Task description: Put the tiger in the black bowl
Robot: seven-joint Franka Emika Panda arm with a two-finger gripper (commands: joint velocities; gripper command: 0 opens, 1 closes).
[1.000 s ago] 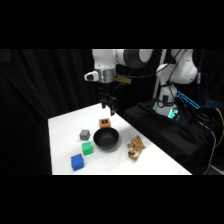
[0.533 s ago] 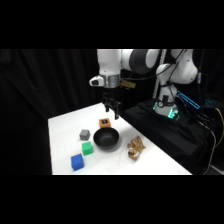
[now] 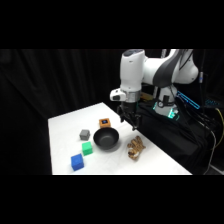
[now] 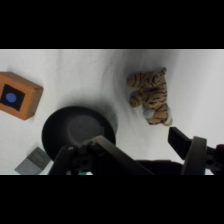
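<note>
The tiger (image 3: 135, 147) is a small tan toy with dark stripes, lying on the white table just right of the black bowl (image 3: 106, 139). My gripper (image 3: 129, 120) hangs above the table behind the gap between bowl and tiger, clear of both. In the wrist view the tiger (image 4: 150, 97) lies at upper right and the empty black bowl (image 4: 77, 130) at lower left. There the gripper (image 4: 141, 146) stands open, with nothing between its fingers (image 4: 181, 142).
An orange-brown cube (image 3: 104, 122) sits behind the bowl, with a grey cube (image 3: 84, 134), a green cube (image 3: 87, 148) and a blue cube (image 3: 76, 161) to its left. Dark equipment with a lit green part (image 3: 167, 112) stands past the table's right edge.
The gripper has moved right and down, from above the orange-brown cube to the space behind the bowl and tiger. The objects on the table have not moved.
</note>
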